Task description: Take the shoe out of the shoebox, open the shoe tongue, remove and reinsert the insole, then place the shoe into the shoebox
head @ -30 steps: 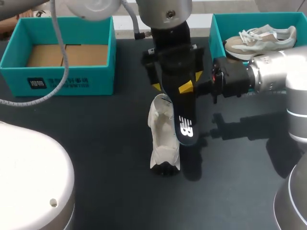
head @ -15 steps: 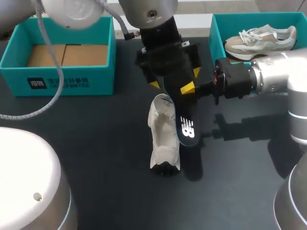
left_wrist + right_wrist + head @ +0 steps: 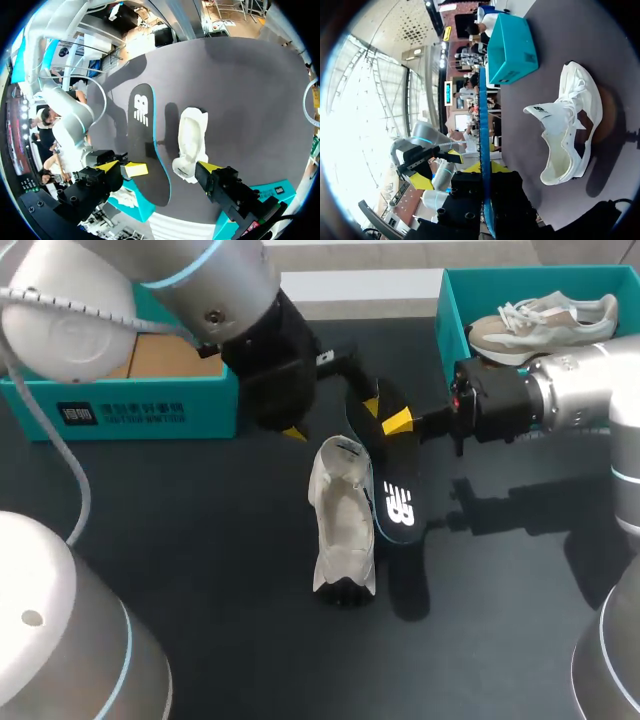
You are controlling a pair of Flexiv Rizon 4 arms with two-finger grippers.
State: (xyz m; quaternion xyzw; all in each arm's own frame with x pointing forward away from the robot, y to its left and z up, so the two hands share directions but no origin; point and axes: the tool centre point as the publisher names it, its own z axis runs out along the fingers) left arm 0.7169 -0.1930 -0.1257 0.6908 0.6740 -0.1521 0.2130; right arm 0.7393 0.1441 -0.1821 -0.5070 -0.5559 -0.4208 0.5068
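A white shoe stands on the dark table, its tongue pulled up and its opening bare. Beside it hangs the black, blue-edged insole, heel end down against the shoe's right side. My right gripper is shut on the insole's upper end. In the right wrist view the insole runs edge-on out of my right gripper, beside the shoe. My left gripper hangs open above and to the left of the shoe, holding nothing. In its own view, shoe and insole lie ahead of my left gripper.
An empty teal shoebox sits at the back left, partly under my left arm. A second teal box at the back right holds a beige shoe. Bare table lies in front of the white shoe.
My left arm has swung left, away from over the insole, its gripper still open. The right gripper keeps its hold; the insole has shifted slightly right beside the shoe.
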